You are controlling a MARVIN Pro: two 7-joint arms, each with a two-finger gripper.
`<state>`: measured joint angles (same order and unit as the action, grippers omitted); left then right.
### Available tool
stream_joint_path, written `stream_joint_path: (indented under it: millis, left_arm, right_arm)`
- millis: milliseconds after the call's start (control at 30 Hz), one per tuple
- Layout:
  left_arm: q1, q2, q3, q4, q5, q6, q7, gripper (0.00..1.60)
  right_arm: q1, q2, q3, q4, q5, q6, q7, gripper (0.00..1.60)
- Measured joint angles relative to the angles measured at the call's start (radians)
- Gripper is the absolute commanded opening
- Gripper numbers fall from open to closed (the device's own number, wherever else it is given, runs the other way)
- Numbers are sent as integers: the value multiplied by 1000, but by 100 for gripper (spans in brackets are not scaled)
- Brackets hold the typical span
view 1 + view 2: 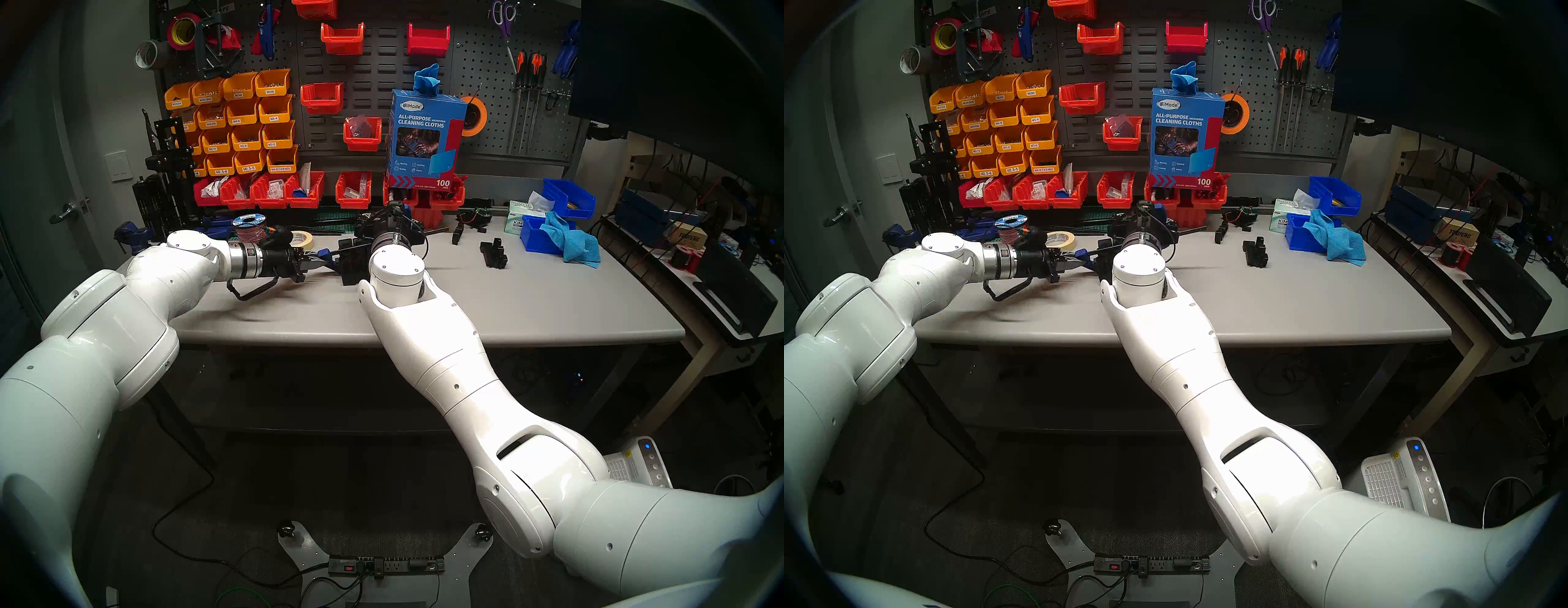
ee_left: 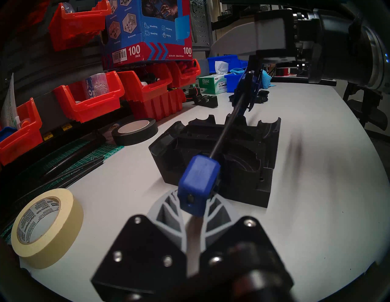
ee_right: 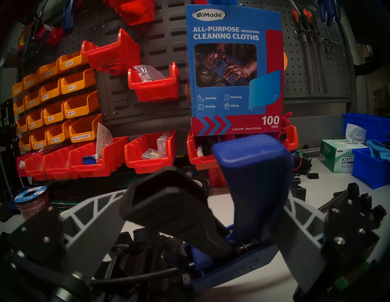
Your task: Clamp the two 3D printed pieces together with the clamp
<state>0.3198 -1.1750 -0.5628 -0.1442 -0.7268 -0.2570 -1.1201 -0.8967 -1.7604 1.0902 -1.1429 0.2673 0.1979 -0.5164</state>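
The clamp point(image 2: 223, 137) lies across the table with its thin black bar passing over the two 3D printed pieces point(image 2: 211, 151), matte black blocks standing together. My left gripper point(image 2: 194, 213) is shut on the blue end jaw itself, at the bar's end. In the head view this grip point(image 1: 316, 263) sits just left of the pieces point(image 1: 352, 265). At the far end, my right gripper point(image 3: 203, 197) stands open around the handle, the black trigger point(image 3: 168, 202) and the blue grip point(image 3: 253, 168) between its fingers point(image 3: 301, 232). From the head camera it is mostly hidden behind its wrist.
A masking tape roll point(image 2: 46, 227) and a black tape roll point(image 2: 135, 131) lie left of the pieces. Red bins point(image 1: 271, 191) and a cleaning-cloth box point(image 1: 424, 136) line the back. More black parts point(image 1: 494, 254), blue bins point(image 1: 547, 231) and a blue cloth point(image 1: 577, 244) sit right.
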Motion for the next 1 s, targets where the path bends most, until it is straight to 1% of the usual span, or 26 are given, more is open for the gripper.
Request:
stream_joint_path:
  millis: [1000]
  left_arm:
    - [0,-2,-1,0,0,13,0,0]
  right_arm:
    - [12,0,0,1,17,-1,0,160]
